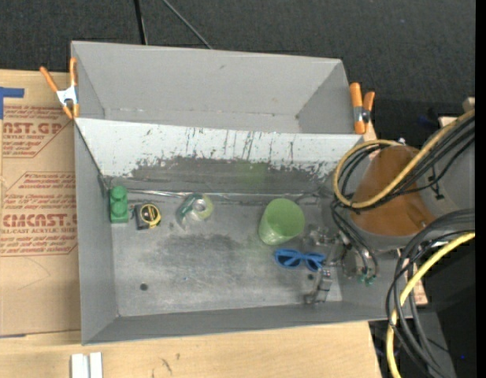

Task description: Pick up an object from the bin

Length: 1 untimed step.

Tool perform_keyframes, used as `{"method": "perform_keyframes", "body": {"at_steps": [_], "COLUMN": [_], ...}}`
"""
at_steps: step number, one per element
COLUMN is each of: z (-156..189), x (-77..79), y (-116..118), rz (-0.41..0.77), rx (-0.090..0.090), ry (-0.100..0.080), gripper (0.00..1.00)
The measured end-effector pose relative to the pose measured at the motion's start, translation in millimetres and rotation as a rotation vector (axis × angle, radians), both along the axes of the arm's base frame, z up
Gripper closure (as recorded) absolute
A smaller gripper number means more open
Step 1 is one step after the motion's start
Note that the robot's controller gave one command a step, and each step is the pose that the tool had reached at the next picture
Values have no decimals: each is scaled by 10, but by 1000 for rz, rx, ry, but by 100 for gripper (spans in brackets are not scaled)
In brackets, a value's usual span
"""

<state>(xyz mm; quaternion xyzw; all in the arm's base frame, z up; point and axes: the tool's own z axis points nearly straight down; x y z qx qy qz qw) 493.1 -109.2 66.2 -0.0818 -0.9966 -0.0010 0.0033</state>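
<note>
My gripper (319, 288) is low in the bin's front right corner, its fingers close to the floor. Just left of and above it lies a pair of blue toy sunglasses (298, 258), beside the fingers, not between them. A light green cup (281, 220) lies on its side behind the sunglasses. Nothing shows between the fingers.
Along the back wall to the left lie a clear tape roll (195, 209), a small yellow and black tape measure (148, 216) and a green block (118, 205). The arm with its orange cover and looped cables hangs over the bin's right wall.
</note>
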Motion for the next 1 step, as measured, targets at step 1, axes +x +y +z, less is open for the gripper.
{"method": "perform_keyframes", "body": {"at_steps": [1], "z": [35], "x": [140], "y": [304], "rz": [317], "rx": [-1], "ry": [-8], "gripper": [0]}}
